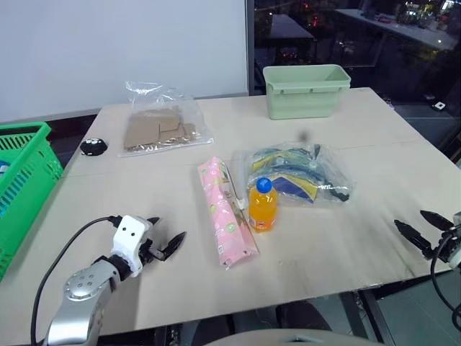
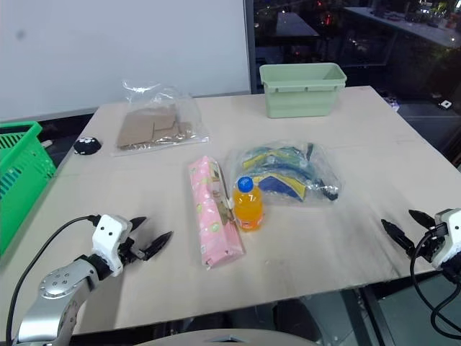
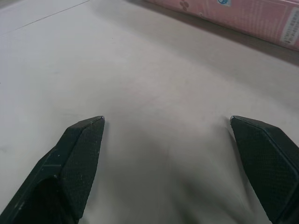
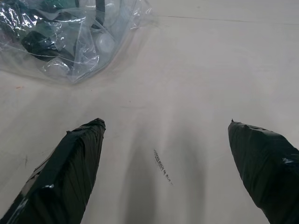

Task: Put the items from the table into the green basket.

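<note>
On the beige table [image 1: 346,238] a small orange-drink bottle [image 1: 263,206] with a blue cap stands upright at the centre. Beside it lies a long pink patterned packet [image 1: 225,212]. A clear bag of blue-and-yellow contents [image 1: 297,173] lies just behind the bottle. Farther back on the left rests a clear bag of brown cardboard pieces [image 1: 160,130]. The green basket [image 1: 21,173] stands off the table's left edge. My left gripper [image 1: 167,238] is open and empty over the table's near left, short of the packet [image 3: 243,14]. My right gripper [image 1: 421,227] is open and empty at the near right edge, some way from the clear bag [image 4: 60,37].
A pale mint-green tub [image 1: 305,89] sits at the table's far edge. A small black object [image 1: 93,146] lies near the far left corner. A white board stands behind the table, and the near edge runs in front of both grippers.
</note>
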